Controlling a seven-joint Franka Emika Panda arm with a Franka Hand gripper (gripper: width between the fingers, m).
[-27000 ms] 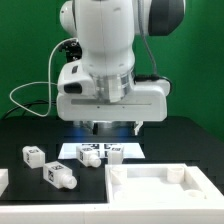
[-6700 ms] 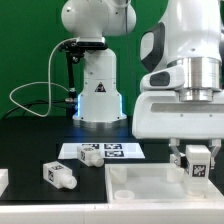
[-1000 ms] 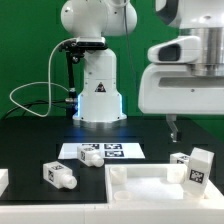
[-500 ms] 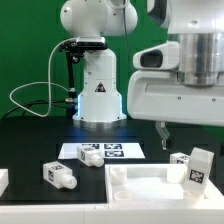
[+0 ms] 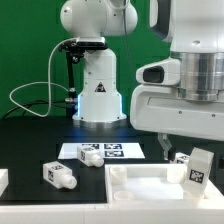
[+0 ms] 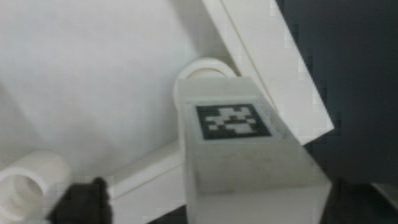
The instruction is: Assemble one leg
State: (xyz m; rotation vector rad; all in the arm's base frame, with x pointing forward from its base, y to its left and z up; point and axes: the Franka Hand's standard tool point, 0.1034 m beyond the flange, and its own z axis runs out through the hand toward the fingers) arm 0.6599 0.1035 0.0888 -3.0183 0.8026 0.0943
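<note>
One leg (image 5: 197,166), a white stubby peg with black-and-white tags, stands upright at the near right corner of the large white rimmed panel (image 5: 140,188). My gripper (image 5: 188,150) hangs just above it, open, with one dark finger (image 5: 165,149) showing to the exterior view's left of the leg top. In the wrist view the leg (image 6: 233,150) lies between my two dark fingertips (image 6: 80,202) with gaps on both sides, and my gripper (image 6: 231,206) holds nothing. A second leg (image 5: 60,175) lies on the black table to the exterior view's left.
The marker board (image 5: 101,152) lies flat behind the panel. A white part (image 5: 3,181) shows at the exterior view's left edge. The panel's raised rim (image 6: 267,60) runs beside the standing leg, and a round socket (image 6: 25,182) sits on the panel floor nearby.
My hand has moved across to the standing leg, and the fingers are at the level of its top. The leg and another tagged part have moved from the table to the panel's right side; the other parts have not moved.
</note>
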